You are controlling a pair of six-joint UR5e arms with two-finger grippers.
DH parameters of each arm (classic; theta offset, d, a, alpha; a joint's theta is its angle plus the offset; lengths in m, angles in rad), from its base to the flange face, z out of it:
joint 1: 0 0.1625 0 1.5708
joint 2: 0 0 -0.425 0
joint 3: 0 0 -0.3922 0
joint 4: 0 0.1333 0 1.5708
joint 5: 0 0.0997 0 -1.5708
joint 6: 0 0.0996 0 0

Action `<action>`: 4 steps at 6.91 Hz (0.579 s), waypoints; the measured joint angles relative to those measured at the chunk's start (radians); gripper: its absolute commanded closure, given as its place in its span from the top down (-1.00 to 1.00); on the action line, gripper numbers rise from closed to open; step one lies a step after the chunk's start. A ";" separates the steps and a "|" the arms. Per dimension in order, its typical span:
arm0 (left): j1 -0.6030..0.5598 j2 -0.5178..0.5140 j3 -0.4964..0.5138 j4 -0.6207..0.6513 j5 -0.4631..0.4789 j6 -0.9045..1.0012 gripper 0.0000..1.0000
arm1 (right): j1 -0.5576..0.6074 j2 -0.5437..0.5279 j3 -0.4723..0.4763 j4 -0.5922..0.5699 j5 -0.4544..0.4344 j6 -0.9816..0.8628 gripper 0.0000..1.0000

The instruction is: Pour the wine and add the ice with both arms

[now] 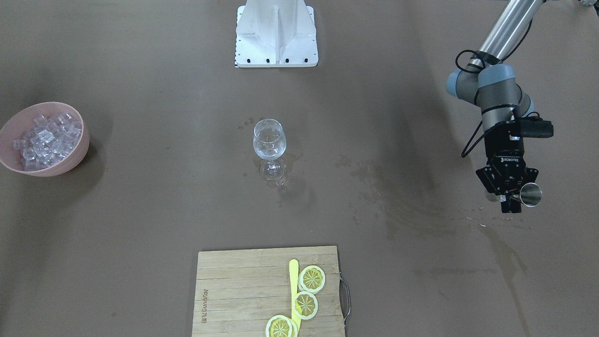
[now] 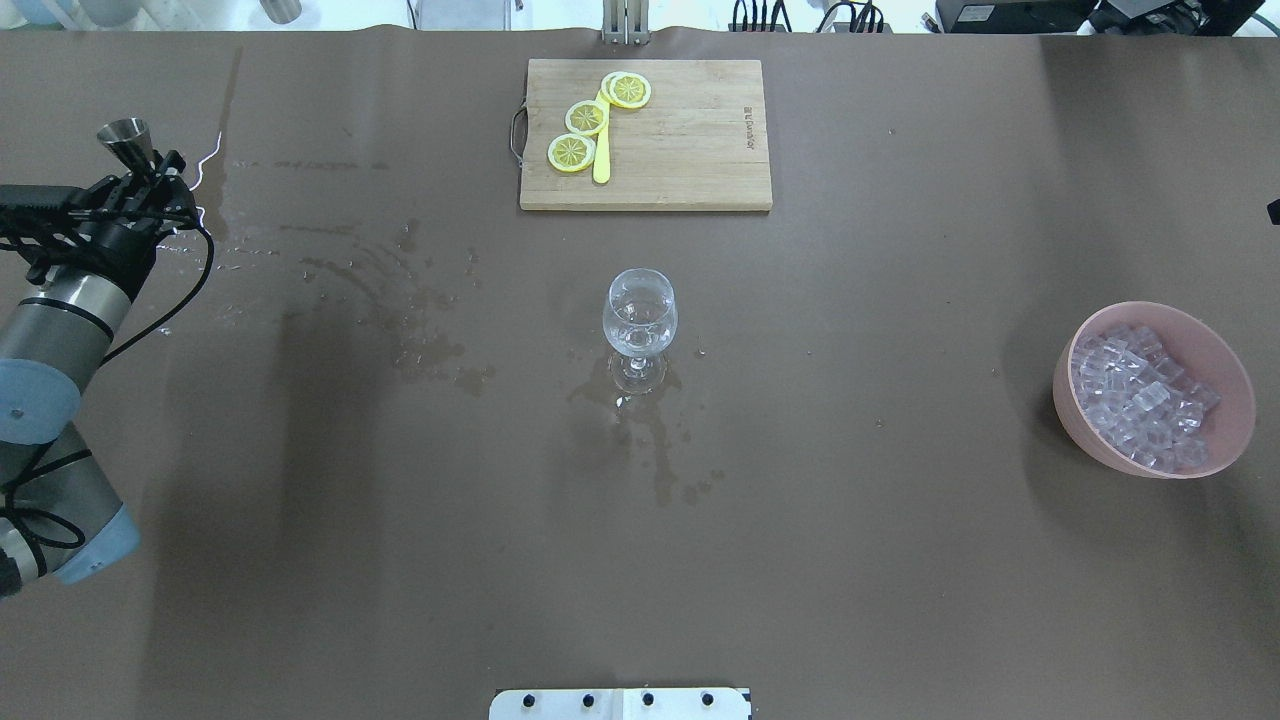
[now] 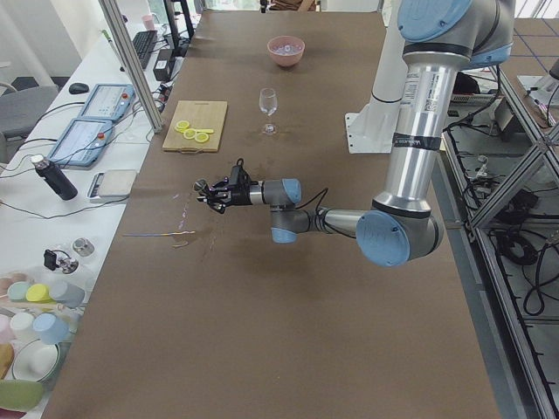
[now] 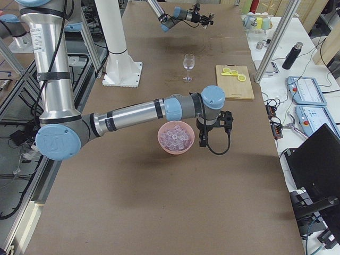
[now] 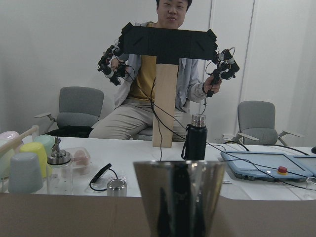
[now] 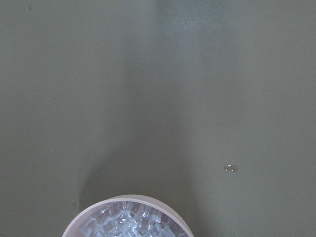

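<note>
A wine glass (image 1: 269,140) stands upright mid-table with a little clear liquid in it; it also shows in the overhead view (image 2: 640,320). Ice cubes (image 1: 44,138) fill a pink bowl (image 2: 1240,400). My left gripper (image 1: 510,193) hovers at the table's left end, shut on a steel jigger (image 1: 531,194) held upright; the jigger fills the bottom of the left wrist view (image 5: 180,197). My right gripper (image 4: 201,142) points down beside the bowl; it is open. The right wrist view shows the ice (image 6: 128,224) at its bottom edge.
A wooden cutting board (image 2: 690,150) with lemon slices (image 2: 587,117) and a yellow knife (image 2: 601,160) lies at the far edge. Wet spills (image 2: 420,330) streak the brown table between the left gripper and the glass. The white base block (image 1: 276,32) sits behind.
</note>
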 measured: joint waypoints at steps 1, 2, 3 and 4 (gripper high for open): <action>0.006 0.000 0.004 0.003 0.001 0.025 -1.00 | -0.001 0.000 0.000 0.000 0.000 0.000 1.00; 0.009 0.002 0.010 0.011 -0.014 0.057 -1.00 | -0.002 0.001 0.001 0.000 -0.001 0.000 1.00; 0.010 0.005 0.013 0.020 -0.049 0.101 -1.00 | -0.002 0.001 0.001 0.001 -0.002 0.000 1.00; 0.009 0.011 0.011 0.051 -0.091 0.127 -1.00 | -0.003 0.001 0.001 0.001 -0.004 0.000 1.00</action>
